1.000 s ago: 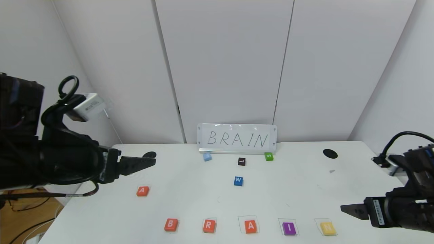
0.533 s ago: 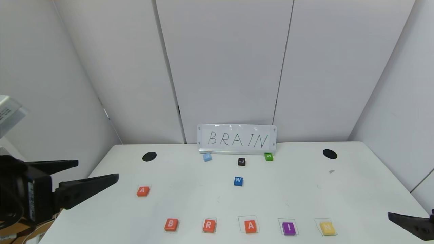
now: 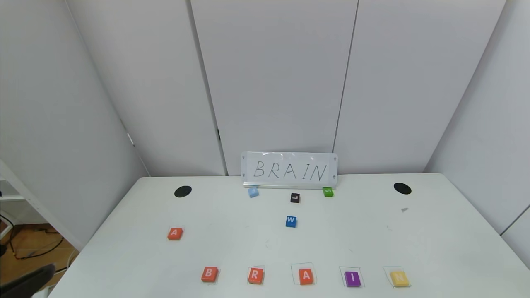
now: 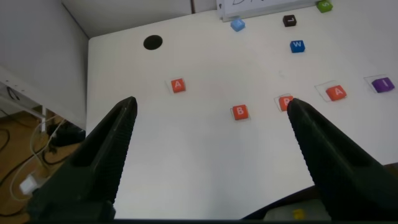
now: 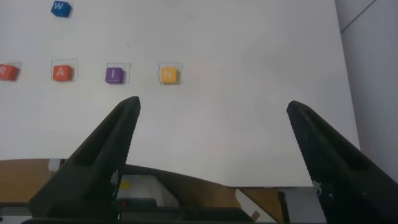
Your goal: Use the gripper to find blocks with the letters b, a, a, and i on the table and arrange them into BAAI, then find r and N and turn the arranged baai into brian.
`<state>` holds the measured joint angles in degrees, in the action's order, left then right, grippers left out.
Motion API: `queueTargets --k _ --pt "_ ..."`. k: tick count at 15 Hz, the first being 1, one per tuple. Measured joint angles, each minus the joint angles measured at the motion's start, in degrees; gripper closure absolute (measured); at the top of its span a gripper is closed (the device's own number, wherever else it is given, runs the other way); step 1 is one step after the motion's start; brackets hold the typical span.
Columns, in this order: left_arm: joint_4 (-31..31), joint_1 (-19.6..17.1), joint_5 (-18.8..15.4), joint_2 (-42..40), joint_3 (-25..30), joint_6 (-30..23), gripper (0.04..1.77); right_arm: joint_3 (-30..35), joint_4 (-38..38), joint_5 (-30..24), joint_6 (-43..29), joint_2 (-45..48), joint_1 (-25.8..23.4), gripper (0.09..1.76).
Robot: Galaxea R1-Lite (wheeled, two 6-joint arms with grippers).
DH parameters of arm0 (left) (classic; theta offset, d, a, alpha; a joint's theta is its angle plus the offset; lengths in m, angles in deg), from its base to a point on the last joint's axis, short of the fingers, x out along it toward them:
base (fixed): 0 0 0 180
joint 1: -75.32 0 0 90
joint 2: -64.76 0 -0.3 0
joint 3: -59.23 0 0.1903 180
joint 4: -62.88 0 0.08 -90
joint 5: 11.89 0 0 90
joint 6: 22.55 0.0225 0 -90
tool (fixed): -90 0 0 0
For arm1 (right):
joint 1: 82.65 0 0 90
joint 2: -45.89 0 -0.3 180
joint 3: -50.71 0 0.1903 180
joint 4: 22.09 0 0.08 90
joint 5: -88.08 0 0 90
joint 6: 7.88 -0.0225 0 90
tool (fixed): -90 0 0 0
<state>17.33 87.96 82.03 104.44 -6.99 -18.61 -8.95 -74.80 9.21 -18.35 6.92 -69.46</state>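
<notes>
On the white table [image 3: 352, 231], a front row reads B [image 3: 209, 274], R [image 3: 255, 275], A [image 3: 306, 276], purple I [image 3: 352, 278], pale-yellow N [image 3: 399, 278]. A second orange A [image 3: 174, 233] lies apart at the left. My left gripper [image 4: 210, 104] is open and empty, pulled back off the table's front left; B [image 4: 240, 112] and the lone A [image 4: 178, 85] lie ahead of it. My right gripper [image 5: 212, 104] is open and empty off the front right, with N [image 5: 168, 74] and I [image 5: 114, 74] ahead.
A BRAIN sign [image 3: 289, 170] stands at the back edge. Before it lie a light-blue tile [image 3: 253, 192], a black L [image 3: 295, 198], a green S [image 3: 328, 191] and a blue W [image 3: 291, 221]. Two black holes [image 3: 182, 191] [image 3: 402, 188] sit at the back corners.
Both arms have drawn back and up out of the head view: the left to the bottom-left corner, the right fully out. The tiles have not moved.
</notes>
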Motion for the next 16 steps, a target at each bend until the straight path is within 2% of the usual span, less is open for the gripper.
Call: queueTargets --k 3,5,7,9,12,14,16 --pt "-5.75 -0.3 2.65 -7.94 1.78 2.24 0.09 0.62 -3.11 0.59 4.12 6.64 -4.46 0.15" --pt "-10.3 -0.96 2.6 -12.84 2.0 2.51 0.09 1.05 -5.06 0.09 5.47 11.0 -7.72 0.15" --pt "-12.5 -3.11 1.89 -16.4 2.06 2.66 0.09 2.08 -7.17 -0.27 5.74 15.45 -9.39 0.15" --pt "-14.29 -6.0 -1.62 -19.15 2.06 2.68 0.09 3.57 -8.16 -1.01 5.85 19.88 -10.14 0.15" --pt "-17.82 -10.85 -7.79 -23.15 2.33 2.71 0.09 5.51 -8.47 -5.56 6.31 26.08 -12.57 0.15" --pt "-18.35 -13.02 -9.33 -26.04 3.22 2.55 0.09 6.08 -8.58 -6.73 6.64 30.03 -13.48 0.15" --pt "-19.55 -13.35 -9.22 -28.71 4.27 2.18 0.09 6.83 -8.59 -7.03 6.84 34.07 -13.71 0.15"
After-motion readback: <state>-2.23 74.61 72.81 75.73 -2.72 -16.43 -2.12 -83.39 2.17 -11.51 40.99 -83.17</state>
